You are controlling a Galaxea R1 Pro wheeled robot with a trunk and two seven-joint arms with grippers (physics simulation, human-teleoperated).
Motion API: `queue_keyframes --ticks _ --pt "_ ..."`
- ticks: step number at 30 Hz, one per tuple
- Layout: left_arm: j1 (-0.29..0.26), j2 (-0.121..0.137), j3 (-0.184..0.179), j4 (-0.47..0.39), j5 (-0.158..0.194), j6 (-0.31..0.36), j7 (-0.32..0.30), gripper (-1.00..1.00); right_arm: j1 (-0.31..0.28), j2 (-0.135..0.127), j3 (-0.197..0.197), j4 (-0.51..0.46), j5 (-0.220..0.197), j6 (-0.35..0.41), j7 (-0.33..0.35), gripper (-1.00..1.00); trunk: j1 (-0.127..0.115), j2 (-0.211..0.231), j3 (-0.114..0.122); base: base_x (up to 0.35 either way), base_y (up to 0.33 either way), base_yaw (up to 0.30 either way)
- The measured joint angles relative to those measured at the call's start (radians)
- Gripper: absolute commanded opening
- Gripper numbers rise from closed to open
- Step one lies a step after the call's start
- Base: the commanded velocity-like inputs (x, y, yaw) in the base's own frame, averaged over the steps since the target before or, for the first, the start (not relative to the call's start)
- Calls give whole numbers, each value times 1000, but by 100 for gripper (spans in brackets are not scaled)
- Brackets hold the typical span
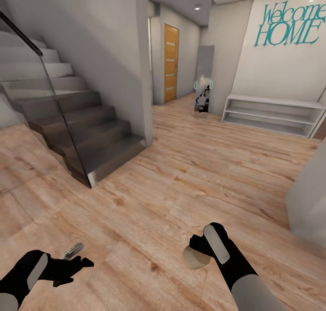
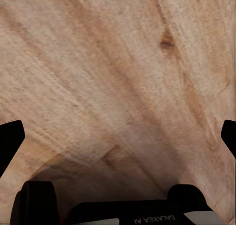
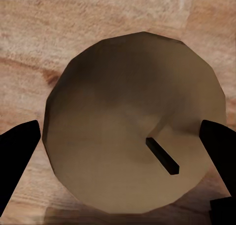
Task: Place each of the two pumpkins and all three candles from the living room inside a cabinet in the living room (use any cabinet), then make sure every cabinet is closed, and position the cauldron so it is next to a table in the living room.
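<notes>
Candle (image 3: 132,131), beige and squat, is sitting gripped in the right hand (image 1: 204,252) above the wooden floor (image 1: 181,175). Going left to right: a staircase (image 1: 77,125) is rising at the left, the left hand (image 1: 74,260) is hovering spread open and empty, then the right hand is clasping the candle.

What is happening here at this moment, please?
A wheeled two-arm robot stands on a wooden floor in a hallway, beside a staircase. Its right pincer is shut on a beige candle, whose flat top with a dark wick faces the wrist camera. Its left pincer is open and holds nothing. A white shelf unit stands under the "Welcome HOME" lettering.
</notes>
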Motion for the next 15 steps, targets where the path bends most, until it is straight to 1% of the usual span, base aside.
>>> queue_keyframes --ticks 15 --pt "0 -2 0 3 0 -2 2 100 0 0 0 17 3 -1 0 -100 -58 105 27 0 0 172"
